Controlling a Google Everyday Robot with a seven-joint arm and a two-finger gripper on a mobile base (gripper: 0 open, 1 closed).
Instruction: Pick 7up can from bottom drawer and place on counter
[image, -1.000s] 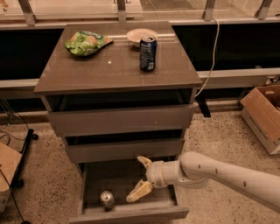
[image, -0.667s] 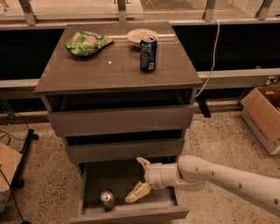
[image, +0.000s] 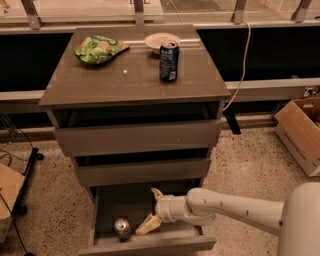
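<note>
The hand (image: 152, 210), on a smooth white arm (image: 235, 207), sits inside the open bottom drawer (image: 150, 246). Its 2 cream fingers are spread wide and hold nothing. The 7up can (image: 122, 228), a small silvery cylinder with a shiny top, stands in the drawer's front left part, just beside the lower finger; its print cannot be read. On the glossy grey-brown counter (image: 125, 82) are a taller dark blue can (image: 169, 61), a pale shallow bowl (image: 161, 40) and a crinkled green snack bag (image: 99, 48).
</note>
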